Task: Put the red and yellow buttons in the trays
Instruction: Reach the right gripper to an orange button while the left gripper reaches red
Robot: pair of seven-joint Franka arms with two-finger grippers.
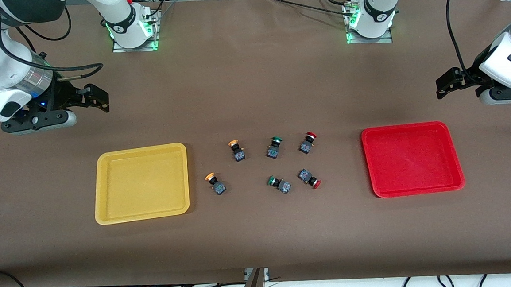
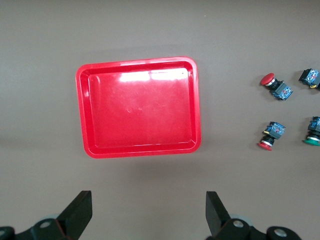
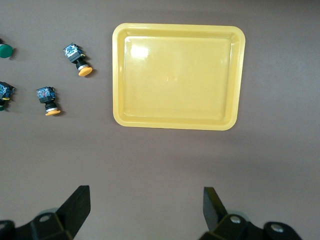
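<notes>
Two yellow-capped buttons (image 1: 237, 150) (image 1: 216, 183) lie on the table beside the yellow tray (image 1: 103, 188). Two red-capped buttons (image 1: 308, 143) (image 1: 309, 179) lie toward the red tray (image 1: 407, 126). Both trays hold nothing. My right gripper (image 1: 97, 100) is open and hovers over bare table at the right arm's end. Its wrist view shows its open gripper (image 3: 146, 197), the yellow tray (image 3: 117, 75) and both yellow buttons (image 3: 77, 59) (image 3: 47, 100). My left gripper (image 1: 445, 85) (image 2: 149, 200) is open over bare table at the left arm's end, with the red tray (image 2: 85, 110) and red buttons (image 2: 276, 86) (image 2: 270, 136) in its view.
Two green-capped buttons (image 1: 274, 146) (image 1: 279, 184) lie between the yellow and red ones. The brown table cover runs wide around the trays. Both arm bases (image 1: 133, 31) (image 1: 370, 21) stand at the edge farthest from the front camera.
</notes>
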